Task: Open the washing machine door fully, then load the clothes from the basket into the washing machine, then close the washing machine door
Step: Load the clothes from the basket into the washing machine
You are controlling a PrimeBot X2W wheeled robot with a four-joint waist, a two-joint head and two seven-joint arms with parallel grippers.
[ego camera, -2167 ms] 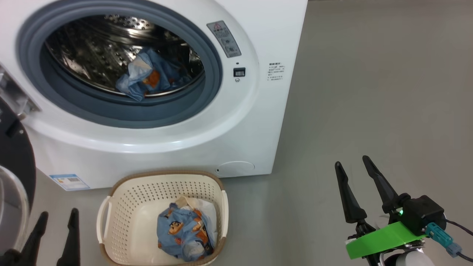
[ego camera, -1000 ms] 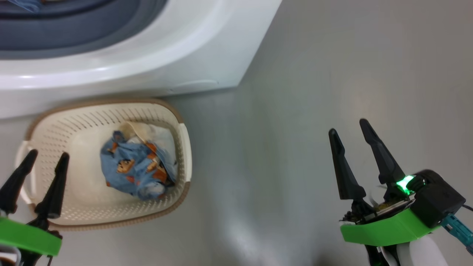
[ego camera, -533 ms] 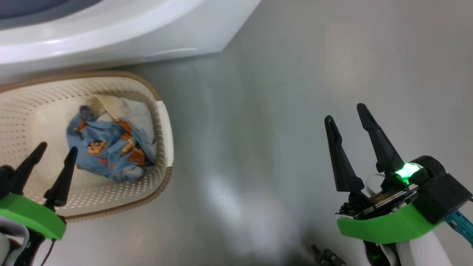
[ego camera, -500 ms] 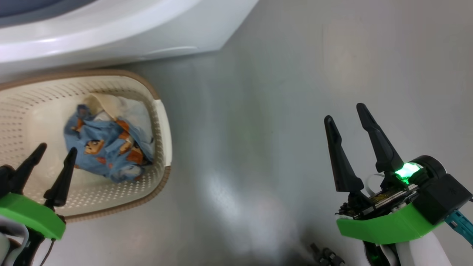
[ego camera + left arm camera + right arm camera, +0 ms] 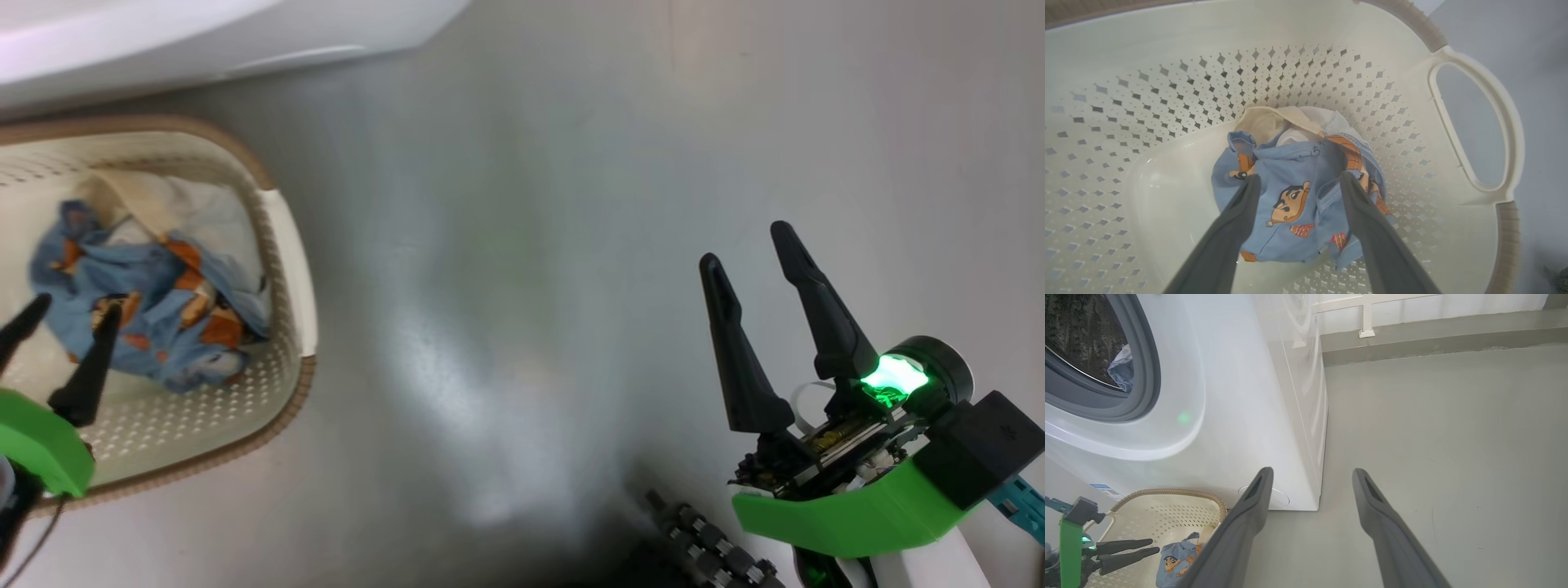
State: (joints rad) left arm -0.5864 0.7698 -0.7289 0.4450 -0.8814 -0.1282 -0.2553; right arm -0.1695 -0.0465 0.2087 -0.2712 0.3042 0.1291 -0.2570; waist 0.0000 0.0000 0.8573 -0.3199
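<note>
Grey floor [image 5: 531, 245] spreads smooth and bare under me, and far off in my right wrist view it meets a low kerb [image 5: 1433, 339]. On my left stands the washing machine [image 5: 1241, 396], white, with its grey gasket [image 5: 1145, 375] ringing the steel drum [image 5: 1081, 335]. One blue garment [image 5: 1122, 369] already lies at the lip of the drum. A blue label sticker [image 5: 1106, 491] sits low on the front panel.

Just in front of the machine, on the floor, is the basket [image 5: 1474, 122], cream and perforated with a brown rim and a white side handle [image 5: 1502, 102]. The clothes [image 5: 1290, 196] are bunched in its bottom: light blue cloth printed with orange-brown cartoon figures, with cream-white fabric showing behind it.

My left jaws are spread wide and reach down inside the basket. Their dark fingers [image 5: 1233, 228] stand one on each side of a cartoon boy print. They have hold of nothing, and I cannot tell whether the tips touch the cloth.

My right jaws are also fully spread and empty. Those fingers [image 5: 735, 359] hang over bare floor, well apart from the basket and off to the right of the machine's front corner.
</note>
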